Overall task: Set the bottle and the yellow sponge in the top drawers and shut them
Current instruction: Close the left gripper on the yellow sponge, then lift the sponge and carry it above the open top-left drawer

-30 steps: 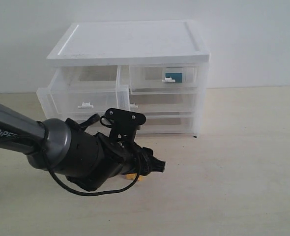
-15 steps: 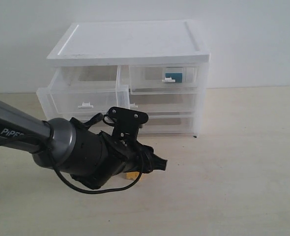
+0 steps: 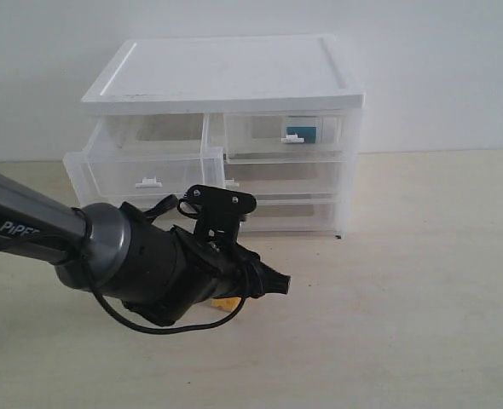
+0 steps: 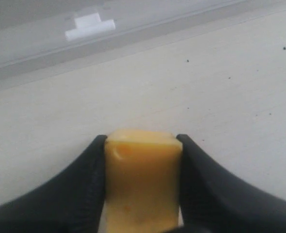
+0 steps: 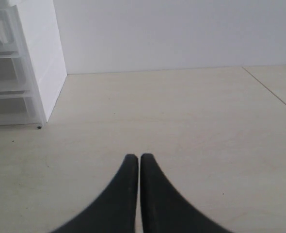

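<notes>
My left gripper [image 4: 141, 139] is shut on the yellow sponge [image 4: 142, 179], its black fingers [image 4: 87, 179] pressed against both sides. In the exterior view the left arm's bulk covers most of the sponge [image 3: 228, 302], and only a yellow corner shows low over the table in front of the cabinet. The top left drawer [image 3: 141, 170] is pulled out. The top right drawer [image 3: 324, 132] is pushed in, and the bottle [image 3: 297, 132] shows through its front. My right gripper [image 5: 135, 158] is shut with nothing in it, over bare table to the right of the cabinet.
The white-topped cabinet [image 3: 226, 72] stands at the back against a pale wall. Two full-width translucent drawers [image 3: 294, 175] sit shut below the top pair. The cabinet's white side [image 5: 43, 58] appears in the right wrist view. A table seam [image 5: 271, 92] runs along the far right.
The left arm's wrist has shifted slightly, and its fingers have closed on the sponge. The drawers and the bottle have not moved.
</notes>
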Controlling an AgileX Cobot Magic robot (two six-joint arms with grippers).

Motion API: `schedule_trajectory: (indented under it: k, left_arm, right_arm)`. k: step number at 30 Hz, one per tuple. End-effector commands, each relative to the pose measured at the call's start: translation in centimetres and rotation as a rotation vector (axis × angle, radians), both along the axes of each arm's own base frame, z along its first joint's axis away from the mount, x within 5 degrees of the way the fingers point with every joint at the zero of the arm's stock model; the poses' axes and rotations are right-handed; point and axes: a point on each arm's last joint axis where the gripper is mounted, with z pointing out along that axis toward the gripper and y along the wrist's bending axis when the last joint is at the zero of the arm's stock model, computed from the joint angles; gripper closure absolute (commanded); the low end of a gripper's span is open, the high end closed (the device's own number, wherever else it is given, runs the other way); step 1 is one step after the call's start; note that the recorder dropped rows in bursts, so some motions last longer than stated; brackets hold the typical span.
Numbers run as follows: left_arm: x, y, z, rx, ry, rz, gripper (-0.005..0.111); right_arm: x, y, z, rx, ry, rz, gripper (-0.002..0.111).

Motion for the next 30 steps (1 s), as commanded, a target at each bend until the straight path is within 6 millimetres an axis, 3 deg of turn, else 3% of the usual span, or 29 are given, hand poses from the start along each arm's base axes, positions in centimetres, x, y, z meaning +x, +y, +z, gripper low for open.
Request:
schedule_trajectory:
  k: [1,6,17,22,30]
  left_arm:
    - [-0.5,-0.6,1.5,-0.083,0.041,-0.027,0.102]
    - [-1.5,-0.9,3.7,-0.128,0.029,-0.052,0.102]
    - [-5.4,-1.1,3.8,-0.078,0.071,-0.178,0.102]
    - [-7.1,-1.1,5.8,-0.105,0.071,-0.294,0.102]
    - [-9.2,0.3,9.1,-0.168,0.046,-0.379,0.102]
  right_arm:
    - [0.0,0.0,-0.1,-0.001,-0.009,0.003,0.108]
    - [0.0,0.0,-0.1,-0.001,-0.009,0.003,0.108]
    - [0.0,0.0,-0.1,-0.001,-0.009,0.003,0.108]
    - [0.0,0.0,-0.1,-0.001,-0.009,0.003,0.108]
    - [0.0,0.0,-0.1,-0.001,-0.009,0.003,0.108]
